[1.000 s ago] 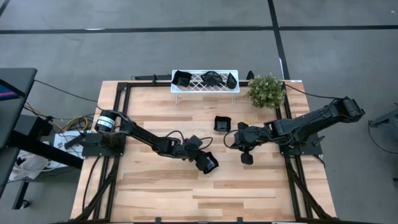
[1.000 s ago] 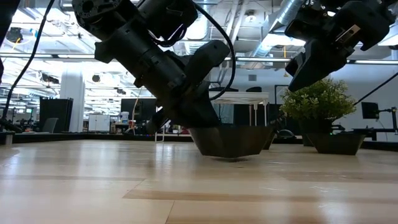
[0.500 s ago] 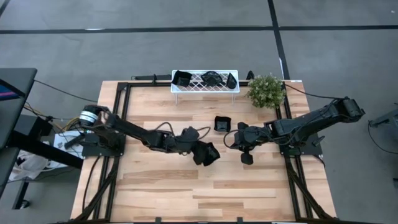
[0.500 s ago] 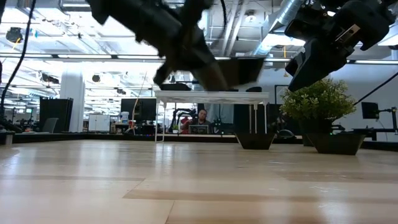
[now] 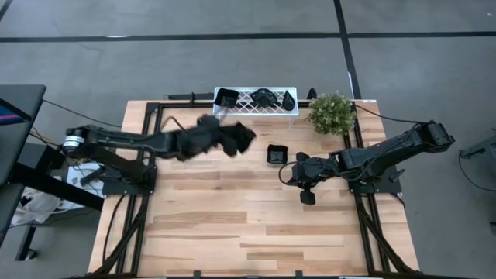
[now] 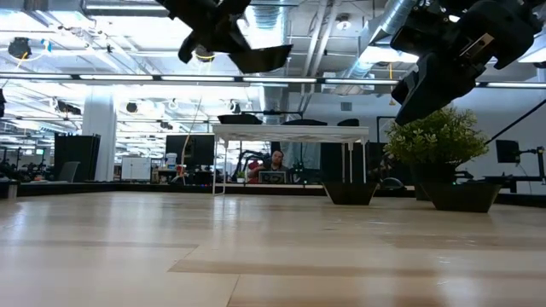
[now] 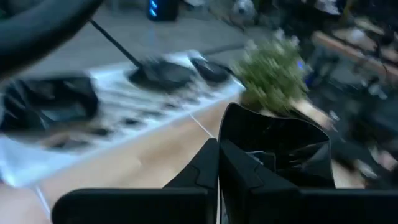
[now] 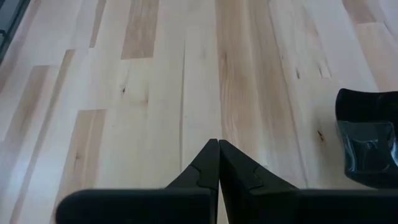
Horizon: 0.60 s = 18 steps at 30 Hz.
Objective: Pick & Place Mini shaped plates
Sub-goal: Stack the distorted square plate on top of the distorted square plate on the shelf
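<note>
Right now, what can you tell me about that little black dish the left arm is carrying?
The black dish is small and glossy, with angular, raised walls, roughly square. The left gripper is shut on its rim, carrying it in the air above the wooden table, just short of the white rack, which already holds three dark dishes. In the low view it hangs tilted, high above the tabletop. Nothing but the fingers touches it.

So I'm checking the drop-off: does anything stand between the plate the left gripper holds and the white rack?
Nothing visible does. The left gripper carries the plate in the air just short of the rack. Three plates already sit in the rack, with bare lattice between them. The plant stands off to the side.
</note>
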{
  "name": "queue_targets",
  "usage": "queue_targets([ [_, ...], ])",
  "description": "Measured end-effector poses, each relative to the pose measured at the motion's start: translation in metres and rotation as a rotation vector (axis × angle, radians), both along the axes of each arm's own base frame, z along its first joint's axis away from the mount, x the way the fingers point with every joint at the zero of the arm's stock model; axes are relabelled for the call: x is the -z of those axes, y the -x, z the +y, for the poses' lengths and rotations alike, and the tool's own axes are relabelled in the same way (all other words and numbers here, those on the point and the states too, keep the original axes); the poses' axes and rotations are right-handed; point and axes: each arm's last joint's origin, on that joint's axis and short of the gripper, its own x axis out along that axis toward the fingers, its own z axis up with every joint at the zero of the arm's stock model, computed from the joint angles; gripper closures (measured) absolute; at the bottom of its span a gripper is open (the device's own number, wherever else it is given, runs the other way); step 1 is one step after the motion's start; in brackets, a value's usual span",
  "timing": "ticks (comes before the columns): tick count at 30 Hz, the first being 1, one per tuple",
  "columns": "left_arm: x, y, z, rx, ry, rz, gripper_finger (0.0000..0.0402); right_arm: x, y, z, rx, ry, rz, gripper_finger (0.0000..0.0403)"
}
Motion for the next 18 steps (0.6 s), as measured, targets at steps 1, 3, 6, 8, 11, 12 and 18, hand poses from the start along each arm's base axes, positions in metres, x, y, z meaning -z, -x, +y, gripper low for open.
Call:
queue_targets([
  [1, -0.005, 0.003, 0.009, -0.02, -0.009, -0.007, 0.0394, 0.0, 0.0, 0.0, 0.0, 0.0, 0.0, 0.0403],
  [3, -0.012, 0.009, 0.028, -0.074, -0.025, -0.014, 0.0393, 0.0, 0.0, 0.0, 0.0, 0.0, -0.001, 0.0403],
  [6, -0.019, 0.021, 0.059, -0.171, -0.037, -0.011, 0.0393, 0.0, 0.0, 0.0, 0.001, 0.001, 0.0, 0.0403],
  [8, -0.019, 0.027, 0.081, -0.222, -0.026, -0.008, 0.0394, 0.0, 0.0, 0.0, 0.001, 0.001, 0.0, 0.0403],
  [11, -0.016, 0.035, 0.113, -0.238, 0.026, -0.013, 0.0394, 0.0, 0.0, 0.0, 0.002, 0.002, 0.0, 0.0403],
  [12, -0.014, 0.038, 0.123, -0.247, 0.041, -0.015, 0.0393, 0.0, 0.0, 0.0, 0.002, 0.001, -0.001, 0.0403],
  [18, 0.0, 0.049, 0.164, -0.311, 0.096, -0.017, 0.0394, 0.0, 0.0, 0.0, 0.002, 0.001, -0.001, 0.0403],
])
